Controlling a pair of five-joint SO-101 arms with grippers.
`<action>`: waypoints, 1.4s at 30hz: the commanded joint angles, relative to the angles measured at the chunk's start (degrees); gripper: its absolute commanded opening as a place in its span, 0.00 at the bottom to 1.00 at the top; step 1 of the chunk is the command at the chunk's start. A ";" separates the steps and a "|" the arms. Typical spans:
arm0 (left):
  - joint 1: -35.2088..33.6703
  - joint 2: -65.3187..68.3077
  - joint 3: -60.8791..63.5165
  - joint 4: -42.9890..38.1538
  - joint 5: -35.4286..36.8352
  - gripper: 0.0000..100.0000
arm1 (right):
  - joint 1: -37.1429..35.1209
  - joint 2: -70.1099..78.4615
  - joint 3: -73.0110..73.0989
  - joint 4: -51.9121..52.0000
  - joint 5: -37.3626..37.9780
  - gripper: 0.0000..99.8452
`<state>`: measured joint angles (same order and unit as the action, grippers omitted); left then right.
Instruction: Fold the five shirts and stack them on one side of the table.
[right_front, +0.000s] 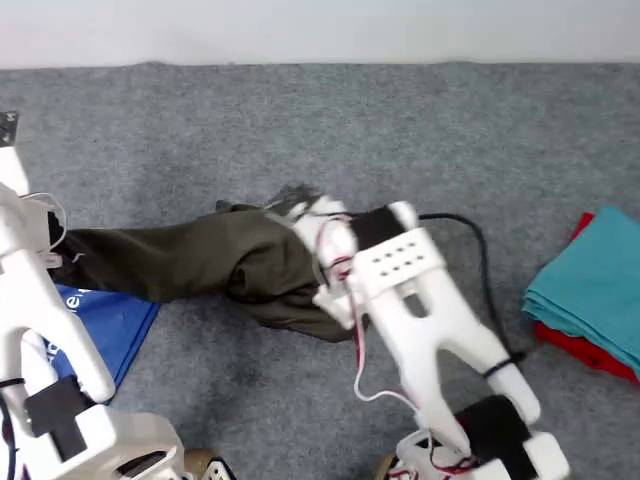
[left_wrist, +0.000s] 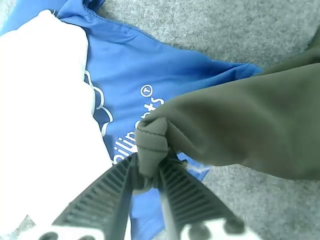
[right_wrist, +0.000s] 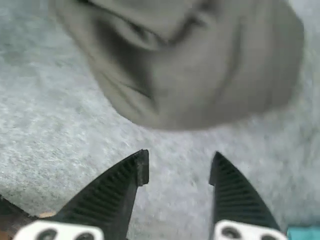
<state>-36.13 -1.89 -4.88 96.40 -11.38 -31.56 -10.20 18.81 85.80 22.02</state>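
Note:
An olive shirt (right_front: 200, 262) lies bunched across the middle of the grey table, stretched toward the left. My left gripper (left_wrist: 149, 176) is shut on a folded edge of it (left_wrist: 152, 140), at the shirt's left end (right_front: 62, 250). Under that end lies a blue shirt (left_wrist: 150, 65) with white print, also seen at the front left (right_front: 105, 322). My right gripper (right_wrist: 179, 161) is open just above the table, empty, with the olive shirt's bulk (right_wrist: 200, 65) close in front of its fingertips. From above it sits at the shirt's far right end (right_front: 300, 205).
A folded teal shirt (right_front: 590, 280) rests on a red one (right_front: 590, 350) at the right edge. A black cable (right_front: 480, 250) runs along the right arm. A white shape (left_wrist: 40, 80) lies beside the blue shirt. Bare grey table (right_front: 300, 110) stretches behind.

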 joint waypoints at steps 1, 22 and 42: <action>-0.44 -0.35 -2.07 0.53 0.62 0.01 | -5.58 3.65 -2.99 -2.86 -0.09 0.23; -0.26 -0.79 -2.07 1.49 3.34 0.01 | -10.42 36.35 -21.80 -7.96 -0.09 0.00; 15.91 -20.57 -3.56 -0.18 3.52 0.01 | 15.16 7.16 -48.53 14.29 14.42 0.01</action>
<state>-20.57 -17.71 -4.88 97.89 -8.31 -21.45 4.04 -25.93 99.43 33.63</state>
